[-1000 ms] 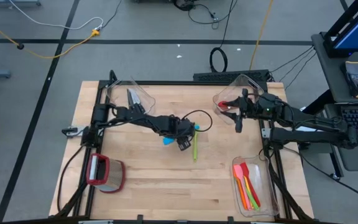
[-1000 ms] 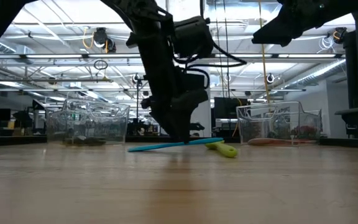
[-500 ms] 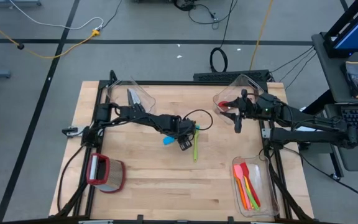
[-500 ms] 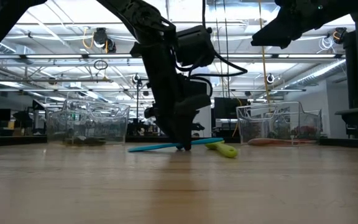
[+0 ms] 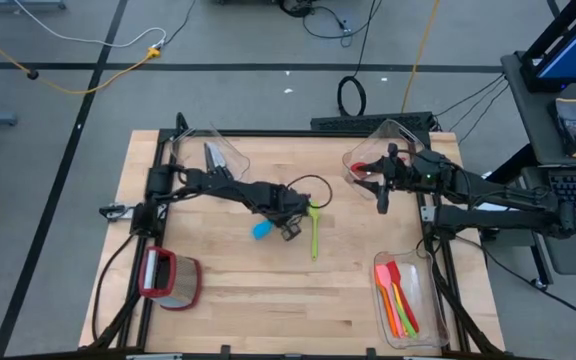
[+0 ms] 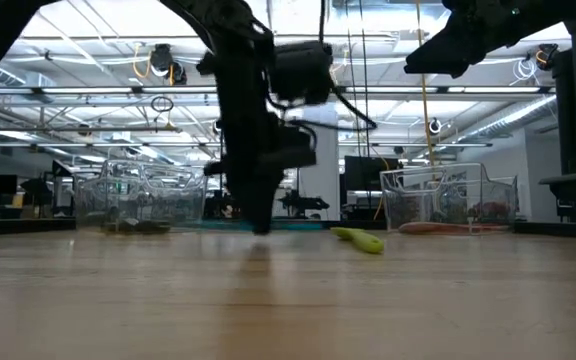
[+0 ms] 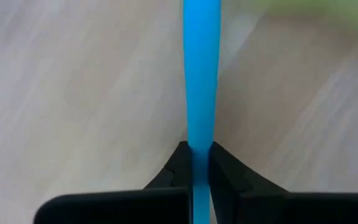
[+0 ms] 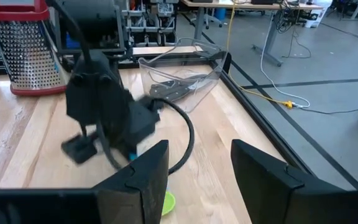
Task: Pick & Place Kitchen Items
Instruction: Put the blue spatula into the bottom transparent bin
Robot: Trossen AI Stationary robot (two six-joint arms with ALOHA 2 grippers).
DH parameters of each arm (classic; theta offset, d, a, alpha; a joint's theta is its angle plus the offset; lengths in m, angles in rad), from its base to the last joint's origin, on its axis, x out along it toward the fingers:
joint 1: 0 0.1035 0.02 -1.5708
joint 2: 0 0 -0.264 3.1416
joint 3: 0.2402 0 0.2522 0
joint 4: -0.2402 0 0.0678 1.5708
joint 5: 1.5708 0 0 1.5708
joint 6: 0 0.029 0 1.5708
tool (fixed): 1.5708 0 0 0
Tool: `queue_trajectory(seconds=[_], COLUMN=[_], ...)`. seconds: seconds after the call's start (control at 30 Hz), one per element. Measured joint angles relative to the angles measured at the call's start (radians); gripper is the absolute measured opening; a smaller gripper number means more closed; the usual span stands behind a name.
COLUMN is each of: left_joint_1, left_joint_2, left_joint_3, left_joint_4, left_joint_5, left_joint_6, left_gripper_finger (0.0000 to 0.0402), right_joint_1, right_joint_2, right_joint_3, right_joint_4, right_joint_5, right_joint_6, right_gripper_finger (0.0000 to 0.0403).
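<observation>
A blue utensil [image 5: 260, 229] with a wide head lies mid-table, and my left gripper [image 5: 288, 226] is shut on its slim handle. The handle [image 7: 201, 68] runs straight away from the fingers in the left wrist view. Just right of it a green utensil [image 5: 314, 230] lies flat on the wood; it also shows in the low view [image 6: 358, 238]. My right gripper [image 5: 383, 195] hangs open above the table's far right, by a clear bin, with nothing between its fingers [image 8: 145, 171]. My left gripper pinches the blue utensil's slim handle [image 7: 199, 134] between its two fingers, some way from the wide head. The fingers come steeply from above and lie across the handle. Whether the utensil is clear of the wood, I cannot tell.
A clear bin [image 5: 213, 155] with knives stands at the far left, and another [image 5: 368, 165] with a red item at the far right. A third bin [image 5: 398, 300] at the near right holds red, orange and green utensils. A red-rimmed metal container [image 5: 168, 278] sits near left.
My left gripper has sunk a little onto the blue utensil, rolled, and shut on its handle. The utensil has turned about slightly, its head swinging toward the table's near left.
</observation>
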Motion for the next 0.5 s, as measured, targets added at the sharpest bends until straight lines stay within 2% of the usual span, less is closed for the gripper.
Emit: queue_trajectory(seconds=[0.2,0.37,0.5], left_joint_1=[0.0,-0.002,-0.001], left_joint_2=[-0.157,-0.261,-0.336], left_joint_3=[0.005,0.001,0.005], left_joint_4=[-0.009,0.047,0.133], left_joint_5=[-0.073,-0.074,-0.02], left_joint_6=[-0.049,-0.061,-0.1], left_gripper_finger=[0.0012,0.0012,0.0012], right_joint_1=[0.0,0.0,0.0], right_joint_2=[0.0,0.0,0.0], right_joint_3=[0.0,0.0,0.0], right_joint_4=[0.014,0.031,0.047], right_joint_5=[-0.001,-0.002,-0.003], right_joint_6=[0.0,-0.003,-0.043], right_gripper_finger=[0.0166,0.0166,0.0166])
